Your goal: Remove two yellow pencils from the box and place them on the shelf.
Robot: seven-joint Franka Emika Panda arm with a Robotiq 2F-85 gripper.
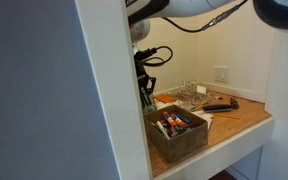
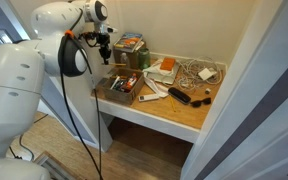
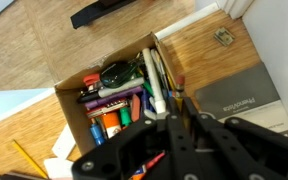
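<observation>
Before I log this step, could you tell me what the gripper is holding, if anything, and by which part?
The gripper is most likely holding a yellow pencil, near one end: the gripper hovers above the box, and the pencil sits crosswise between its fingertips.

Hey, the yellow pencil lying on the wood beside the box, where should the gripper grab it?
Take the yellow pencil around mid-shaft from straight above, jaws closing across its thin width. It lies flat and diagonal on the shelf, outside the box, so its sides look free.
</observation>
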